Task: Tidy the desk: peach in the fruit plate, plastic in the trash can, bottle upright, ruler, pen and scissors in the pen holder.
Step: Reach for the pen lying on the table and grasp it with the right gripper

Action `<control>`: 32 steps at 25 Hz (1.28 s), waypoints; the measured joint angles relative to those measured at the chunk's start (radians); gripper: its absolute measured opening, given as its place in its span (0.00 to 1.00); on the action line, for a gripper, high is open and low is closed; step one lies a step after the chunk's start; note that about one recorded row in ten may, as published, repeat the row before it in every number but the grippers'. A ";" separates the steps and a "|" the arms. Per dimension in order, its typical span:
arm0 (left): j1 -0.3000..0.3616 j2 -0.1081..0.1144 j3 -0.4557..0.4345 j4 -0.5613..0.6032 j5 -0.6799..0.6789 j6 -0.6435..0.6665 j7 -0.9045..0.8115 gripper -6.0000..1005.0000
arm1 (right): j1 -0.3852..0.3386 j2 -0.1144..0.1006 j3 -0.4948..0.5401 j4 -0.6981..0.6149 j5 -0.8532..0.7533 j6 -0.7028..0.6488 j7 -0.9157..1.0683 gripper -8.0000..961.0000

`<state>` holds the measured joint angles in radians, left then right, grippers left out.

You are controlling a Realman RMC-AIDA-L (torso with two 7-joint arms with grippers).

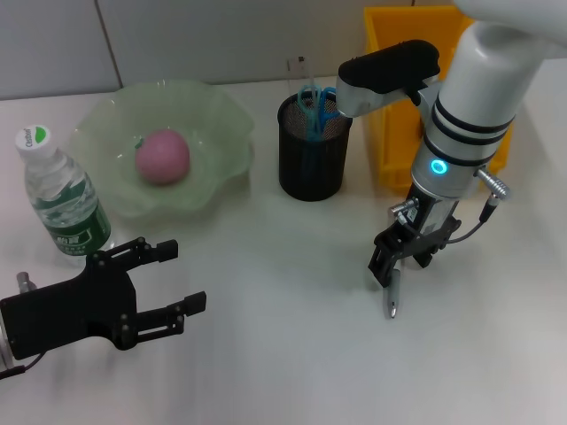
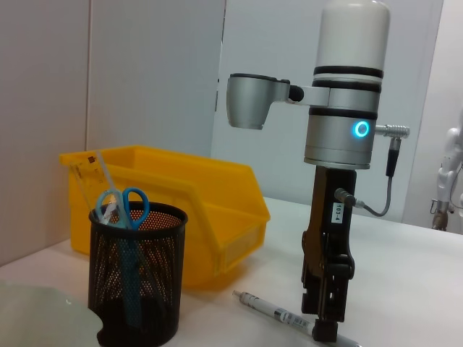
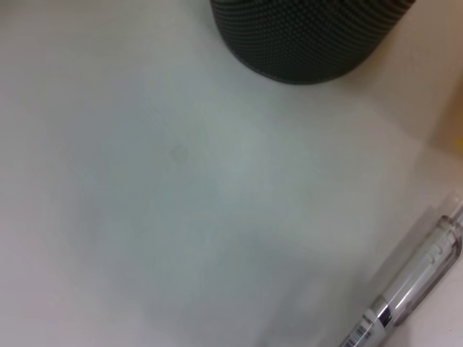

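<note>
Beneath right pincer | pen on table | closure unclear | left pincer open, idle

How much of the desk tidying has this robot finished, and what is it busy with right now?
Most looks done: the peach sits in the fruit plate, the bottle stands upright, and the scissors and ruler are in the pen holder. No plastic waste lies on the desk. The right gripper is down over the pen on the table. Left: pen into holder. The left gripper waits open.
</note>
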<state>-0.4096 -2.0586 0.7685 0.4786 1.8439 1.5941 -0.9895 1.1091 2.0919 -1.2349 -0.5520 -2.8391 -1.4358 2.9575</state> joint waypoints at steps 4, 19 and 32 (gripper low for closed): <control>0.000 -0.001 0.000 0.000 0.000 0.001 0.000 0.81 | 0.000 0.000 0.000 0.000 0.000 0.000 0.000 0.65; 0.005 -0.002 -0.004 0.000 0.000 0.001 0.000 0.81 | 0.003 0.000 -0.041 0.001 0.005 0.005 0.000 0.57; 0.000 -0.002 -0.005 0.000 0.000 0.001 -0.004 0.81 | 0.003 0.000 -0.041 0.001 0.006 0.006 0.000 0.46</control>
<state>-0.4093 -2.0602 0.7639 0.4786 1.8439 1.5953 -0.9933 1.1122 2.0924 -1.2757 -0.5506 -2.8332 -1.4294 2.9575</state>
